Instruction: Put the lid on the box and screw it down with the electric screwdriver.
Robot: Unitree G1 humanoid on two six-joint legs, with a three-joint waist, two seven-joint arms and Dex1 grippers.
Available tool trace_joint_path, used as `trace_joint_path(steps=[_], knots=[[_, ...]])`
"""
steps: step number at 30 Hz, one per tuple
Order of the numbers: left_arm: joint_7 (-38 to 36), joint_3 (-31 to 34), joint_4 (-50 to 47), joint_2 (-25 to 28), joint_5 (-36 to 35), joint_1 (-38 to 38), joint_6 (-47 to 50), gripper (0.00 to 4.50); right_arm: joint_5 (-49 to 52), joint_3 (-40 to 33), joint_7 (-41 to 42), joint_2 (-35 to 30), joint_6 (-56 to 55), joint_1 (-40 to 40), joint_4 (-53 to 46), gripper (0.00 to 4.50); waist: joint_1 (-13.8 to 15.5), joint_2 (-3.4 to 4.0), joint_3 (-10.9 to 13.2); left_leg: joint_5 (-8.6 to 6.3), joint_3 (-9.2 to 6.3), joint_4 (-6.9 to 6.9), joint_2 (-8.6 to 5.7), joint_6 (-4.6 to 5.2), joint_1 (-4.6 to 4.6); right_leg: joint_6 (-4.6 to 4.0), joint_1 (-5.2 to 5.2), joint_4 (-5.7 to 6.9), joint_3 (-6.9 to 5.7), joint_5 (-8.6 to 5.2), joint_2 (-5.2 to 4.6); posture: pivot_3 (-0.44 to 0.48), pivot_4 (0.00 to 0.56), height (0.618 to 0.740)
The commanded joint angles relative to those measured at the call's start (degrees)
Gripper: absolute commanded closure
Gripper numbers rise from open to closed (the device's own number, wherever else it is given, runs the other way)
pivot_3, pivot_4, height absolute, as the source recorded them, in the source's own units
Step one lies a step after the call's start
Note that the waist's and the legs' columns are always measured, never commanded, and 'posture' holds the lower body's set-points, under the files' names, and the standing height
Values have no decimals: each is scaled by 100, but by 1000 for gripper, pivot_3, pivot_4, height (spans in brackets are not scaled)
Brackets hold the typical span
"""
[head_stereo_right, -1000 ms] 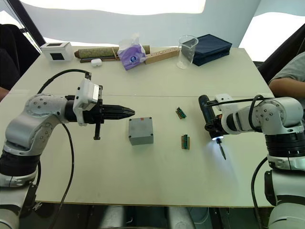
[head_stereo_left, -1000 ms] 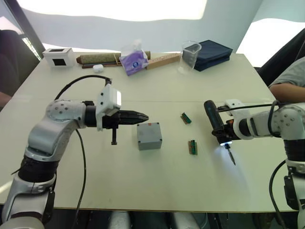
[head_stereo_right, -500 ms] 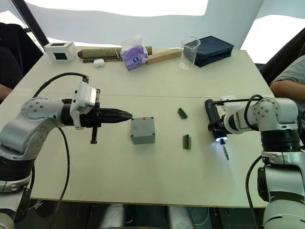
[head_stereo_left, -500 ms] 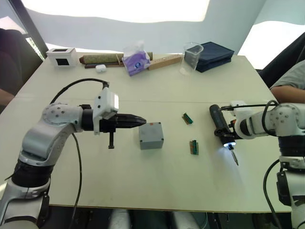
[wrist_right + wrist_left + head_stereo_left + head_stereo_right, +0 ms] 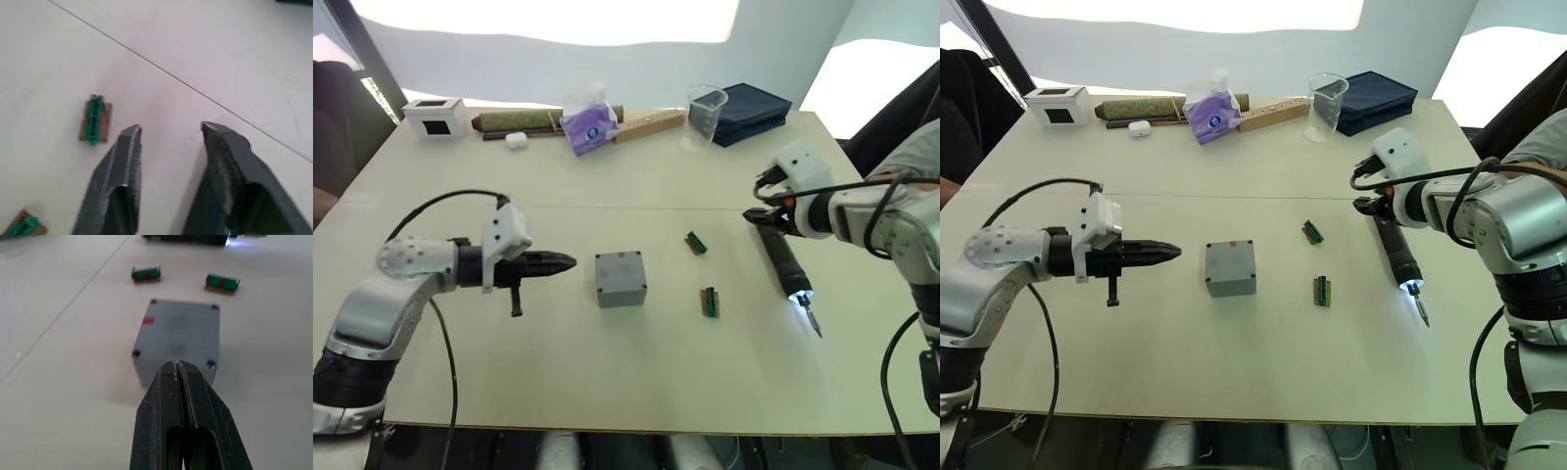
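Observation:
The grey box sits mid-table with a small red mark on top. The lid lies flush on it, with a dark spot at each corner. My left gripper is shut and empty, pointing at the box from its left with a short gap between them; its fingertips meet in the left wrist view. The black electric screwdriver lies flat on the table at the right, tip light on. My right gripper hovers open over its rear end, its fingers about half spread.
Two small green connector pieces lie between the box and the screwdriver. Along the far edge stand a white box, a purple tissue pack, a clear cup and a dark blue case. A person's arm is at the right.
My right gripper let go of the screwdriver and rose away; the tool now lies on the table. My left gripper drew back to the left, away from the box.

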Motion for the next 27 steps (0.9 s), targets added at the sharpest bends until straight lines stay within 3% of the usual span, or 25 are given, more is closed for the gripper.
trace_joint_path(steps=[1,14,27], knots=[[49,-167,299,61,516,239,-522,4500,-359,536,624,324,-864,432,-720,4327,-9,1,0,0,0,0,0,1,1,0,0,0,0,0,0,0,150,740],[285,-669,788,-658,983,-138,-787,4500,-1697,1419,1268,1315,-2184,1129,-454,4426,0,1,0,-6,-7,46,2,11,-3,1,13,20,-8,1,2,0,150,740],[446,-942,1637,-1306,1314,-759,-1087,4500,-1679,1356,1879,1861,-1754,1292,-665,4426,-1,1,0,-6,-14,62,1,10,2,2,23,32,-13,1,3,0,150,740]])
